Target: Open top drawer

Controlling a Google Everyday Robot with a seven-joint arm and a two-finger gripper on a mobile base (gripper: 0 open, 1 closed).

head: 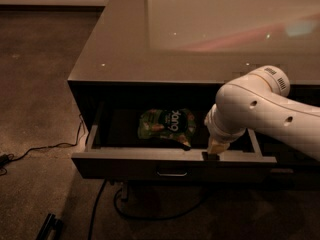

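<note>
One top drawer (125, 168), one green snack bag (167, 126), one pincer (213, 153) at its front edge.

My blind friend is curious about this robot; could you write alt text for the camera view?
A wide dark grey-brown top drawer stands open under a glossy dark countertop, with a crumpled green snack bag inside. A white robot arm reaches in from the picture's right, its gripper at the drawer's front edge, right of the small metal pull.

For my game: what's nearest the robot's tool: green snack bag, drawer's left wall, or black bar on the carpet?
Tool at the dark top drawer's front edge.
1. Green snack bag, just left.
2. Drawer's left wall, farther.
3. Black bar, bottom-left floor.
</note>
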